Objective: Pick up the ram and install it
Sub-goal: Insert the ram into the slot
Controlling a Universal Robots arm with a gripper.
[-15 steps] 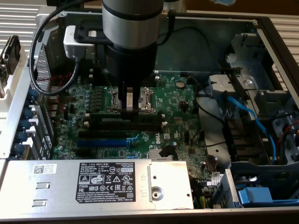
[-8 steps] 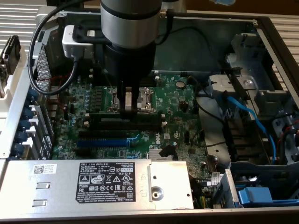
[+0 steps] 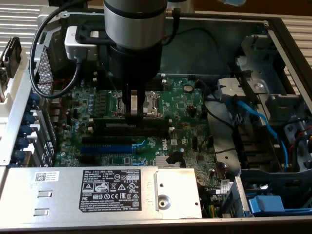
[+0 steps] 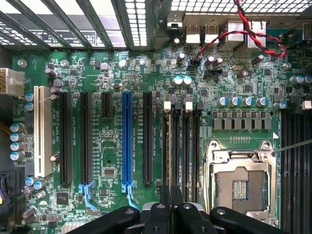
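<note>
Your gripper (image 3: 132,113) is clenched narrowly on the top edge of the ram (image 3: 153,122), at about mid-length. The ram stands on edge just beside the CPU socket (image 3: 148,101), in line with the black memory slots (image 4: 186,146). You can't tell from here whether it is fully seated. Expect it to be light, thin and stiff, but fragile. The long bare edges near the middle look like the safest hold. Uneven pressure would likely tilt it or stress the contacts.
</note>
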